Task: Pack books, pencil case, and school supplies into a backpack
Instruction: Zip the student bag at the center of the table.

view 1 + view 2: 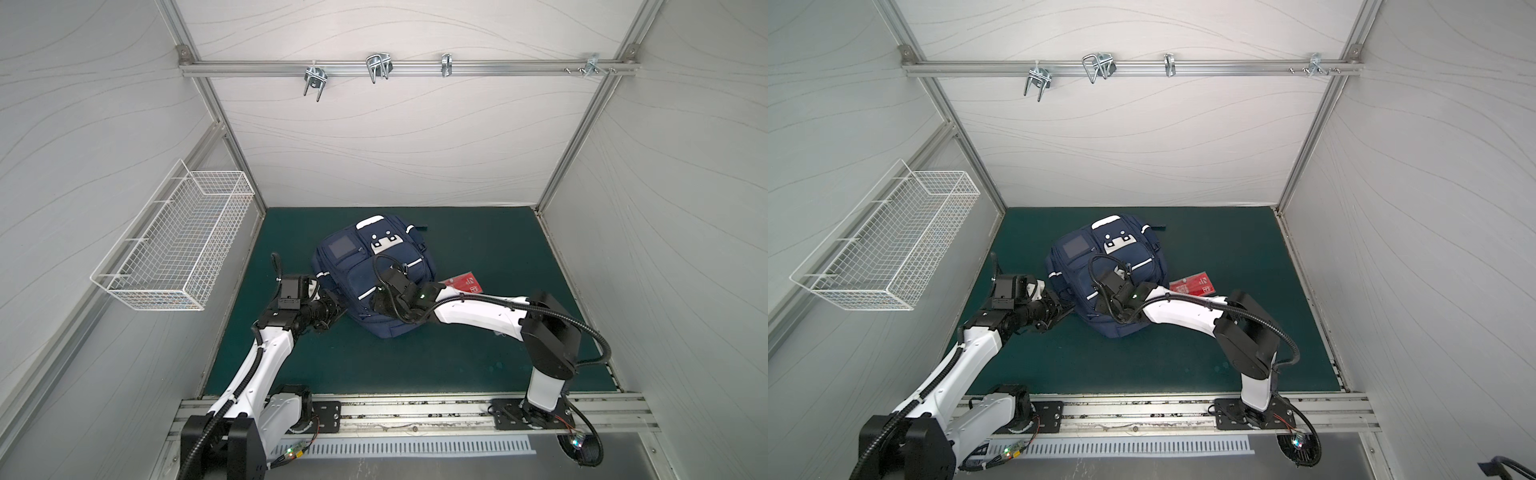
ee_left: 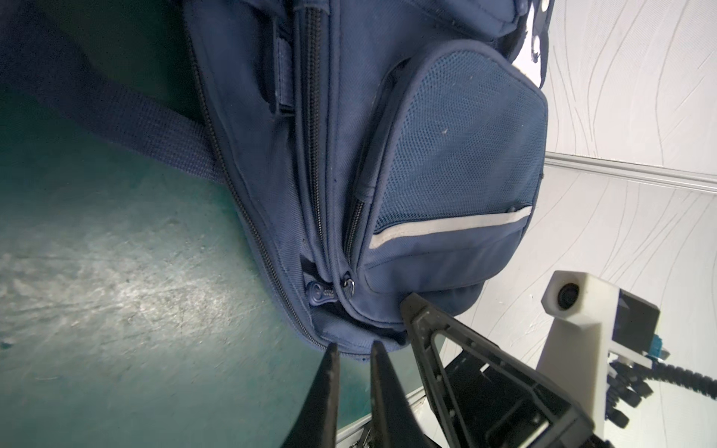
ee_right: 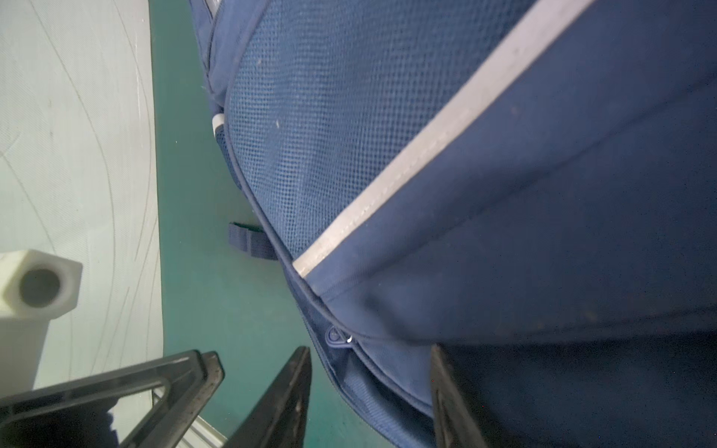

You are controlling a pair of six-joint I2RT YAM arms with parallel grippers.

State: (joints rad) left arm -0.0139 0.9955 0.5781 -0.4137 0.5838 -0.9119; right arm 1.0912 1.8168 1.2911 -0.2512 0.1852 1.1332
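Left pincer [image 2: 354, 349] and right pincer [image 3: 370, 349] flank the backpack [image 1: 365, 266] on the worktop [image 1: 374, 365].
The left, nearly pressed together, touches its hem, though I cannot tell if it pinches fabric. The right stands spread astride the zipped edge, zipper pull [image 3: 337, 335] just ahead. The red book [image 1: 463, 283] lies just beyond it.

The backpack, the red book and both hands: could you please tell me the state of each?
backpack: lying front-up on the mat, zips mostly closed, small gap at one corner.
red book: flat on the mat beside the backpack, unpacked.
left hand: nearly closed at the backpack's edge; grip unclear.
right hand: open, astride the backpack's edge.
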